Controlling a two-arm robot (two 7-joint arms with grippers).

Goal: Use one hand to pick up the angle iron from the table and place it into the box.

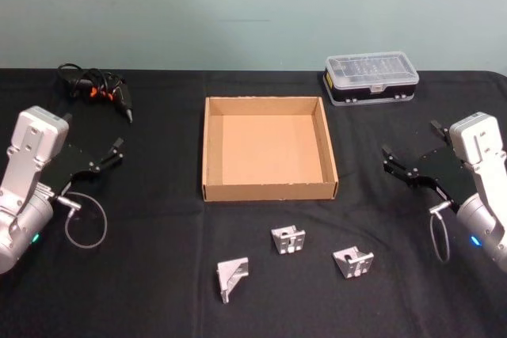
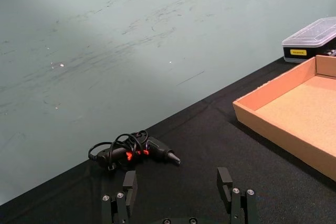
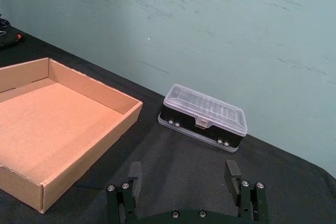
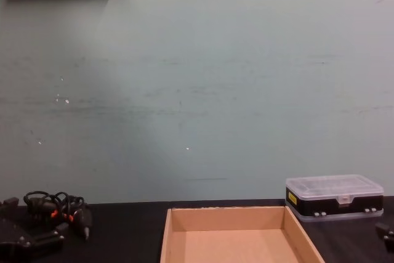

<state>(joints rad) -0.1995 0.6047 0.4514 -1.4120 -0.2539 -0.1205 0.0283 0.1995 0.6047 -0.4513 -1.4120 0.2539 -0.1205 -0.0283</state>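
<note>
Closest to me, three small metal brackets lie on the black table (image 1: 150, 282). The left bracket (image 1: 232, 277) is the nearest. The middle bracket (image 1: 288, 239) sits a little farther back, and the right bracket (image 1: 353, 262) is off to its side. None of them touches another. All three rest on the tabletop on my side of the box (image 1: 208, 148), near its front wall but outside it. The box is a shallow cardboard tray standing in the middle of the table.

My left gripper (image 1: 109, 156) is held over the left part of the table, well apart from the box and the brackets, with its two black fingers spread wide. My right gripper (image 1: 409, 138) is held over the right part of the table, level with the middle of the box's right side and apart from it. Its fingers are spread wide too.

Beyond my left gripper, near the far edge of the table, lies a tangle of black cables (image 1: 95, 87) with orange marks. Past the box's far right corner stands a plastic case (image 1: 371, 78) with its clear lid closed.
</note>
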